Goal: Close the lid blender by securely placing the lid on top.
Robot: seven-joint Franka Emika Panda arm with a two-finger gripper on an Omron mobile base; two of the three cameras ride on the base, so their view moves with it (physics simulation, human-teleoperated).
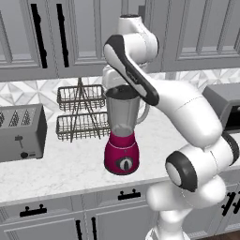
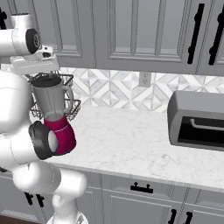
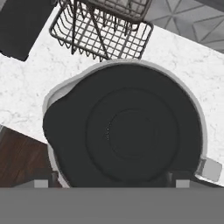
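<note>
Lid on the jar — we back off straight up

Our claw (image 3: 113, 183) stands apart just above the lid (image 3: 127, 131), which sits in the mouth of the blender (image 1: 123, 136); we would judge it best to lift vertically so nothing drags it askew. Beyond, the white marble countertop (image 2: 131, 144) carries a wire rack (image 1: 80, 112), a grey toaster (image 1: 21, 133) and a toaster oven (image 2: 197, 120) — grey cabinets (image 2: 131, 30) above.
</note>
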